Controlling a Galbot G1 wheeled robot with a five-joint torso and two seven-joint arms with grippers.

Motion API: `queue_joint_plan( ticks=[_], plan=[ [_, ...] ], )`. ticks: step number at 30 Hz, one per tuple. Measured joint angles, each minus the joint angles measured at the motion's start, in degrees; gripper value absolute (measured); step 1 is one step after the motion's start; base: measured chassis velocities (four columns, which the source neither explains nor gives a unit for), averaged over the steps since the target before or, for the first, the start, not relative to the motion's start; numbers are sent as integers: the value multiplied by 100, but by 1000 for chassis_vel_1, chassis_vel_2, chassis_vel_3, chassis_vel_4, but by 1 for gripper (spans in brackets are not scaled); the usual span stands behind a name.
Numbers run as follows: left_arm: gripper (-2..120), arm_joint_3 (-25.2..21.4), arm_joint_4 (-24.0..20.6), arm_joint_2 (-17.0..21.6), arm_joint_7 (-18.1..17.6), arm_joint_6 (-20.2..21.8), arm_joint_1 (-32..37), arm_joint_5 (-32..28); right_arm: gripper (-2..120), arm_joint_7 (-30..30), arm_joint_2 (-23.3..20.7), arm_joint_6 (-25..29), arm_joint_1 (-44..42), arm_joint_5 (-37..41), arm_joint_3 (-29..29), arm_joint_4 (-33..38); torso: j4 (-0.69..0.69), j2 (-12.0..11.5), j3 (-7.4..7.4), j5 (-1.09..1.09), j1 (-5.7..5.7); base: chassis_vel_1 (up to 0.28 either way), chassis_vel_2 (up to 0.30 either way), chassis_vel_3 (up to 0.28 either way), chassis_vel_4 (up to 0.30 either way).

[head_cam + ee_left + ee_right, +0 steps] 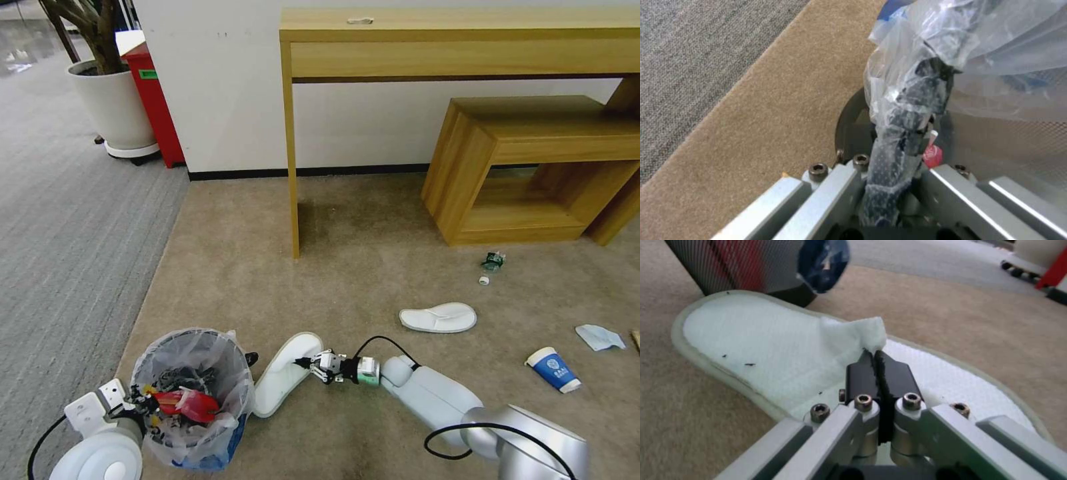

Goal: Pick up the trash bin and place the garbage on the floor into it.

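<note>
Red wrappers [185, 404] lie in the trash bin [193, 393], its rim clenched by my left gripper [141, 400]. At its 3 o'clock, my right gripper [875, 355] pinches a white slipper [755, 350].

Office-type room: beige short-pile carpet [373, 220] meeting grey ribbed carpet [60, 220], light wooden console desk [460, 40], large white planter [117, 107], red cabinet [157, 100].

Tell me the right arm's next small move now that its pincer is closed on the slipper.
Probably lift the slipper and swing it over the trash bin. The right pincer is shut on the slipper's fabric strap, the slipper is held just above the floor beside the bin, and the left pincer grips the bin's rim.
</note>
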Motion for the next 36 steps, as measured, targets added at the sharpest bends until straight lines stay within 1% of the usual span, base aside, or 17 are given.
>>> queue_joint_plan(
  ticks=[2, 6, 8, 10, 13, 14, 16, 17, 20, 27, 32, 36],
  plan=[
    [0, 6, 47, 41, -1, 1, -28, -3, 0, 0, -247, 0, -98, 6, 133, 197, -1, 0, 0, 0, 0, 0, 0, 0, 0],
    [0, 11, 84, 68, -1, 2, -50, -6, 0, 1, -399, 0, -164, 6, 229, 315, 0, 0, 0, 1, 0, 0, 0, 0, 0],
    [0, 15, 173, 136, -3, 4, -114, -50, 0, 18, -737, 0, -300, 7, 417, 547, 0, 0, -1, 2, 0, 0, 0, 0, 0],
    [0, 15, 179, 141, -3, 4, -118, -53, 0, 18, -748, 0, -304, 7, 422, 555, 0, 0, -1, 2, 0, 0, 0, 0, 0],
    [0, 32, 290, 207, -6, 4, -180, -75, 0, 45, -1132, 0, -429, 9, 624, 778, 0, 1, -1, 4, 0, 0, 0, 0, 0],
    [0, 32, 290, 207, -6, 4, -180, -75, 0, 45, -1132, 0, -429, 9, 624, 778, 0, 1, -1, 4, 0, 0, 0, 0, 0],
    [0, 46, 381, 244, -4, 1, -219, -76, 0, 62, -1361, 0, -514, 6, 811, 921, 0, 1, -2, 5, -1, 0, 0, 0, 0],
    [0, 46, 381, 244, -4, 1, -219, -76, 0, 62, -1361, 0, -514, 6, 811, 921, 0, 1, -2, 5, -1, 0, 0, 0, 0],
    [0, 80, 472, 277, -1, -1, -282, -76, 0, 69, -1623, 0, -651, -10, 1080, 1071, 1, 1, -1, 5, -1, 0, 0, 0, 0],
    [0, 168, 555, 274, -2, -7, -347, -68, 0, 73, -1880, 0, -883, 104, 1474, 1373, 1, 1, 0, 6, -1, 0, 0, 0, 0],
    [0, 204, 553, 283, -2, -3, -346, -67, 0, 90, -2005, -1, -985, 218, 1588, 1649, 0, 1, -1, 4, 0, 0, 0, 0, 0],
    [0, 280, 485, 343, -3, 18, -310, -68, 0, 178, -2160, -16, -1084, 356, 1653, 2051, -1, 0, 1, -6, 1, 0, 0, 0, 0]
  ],
)
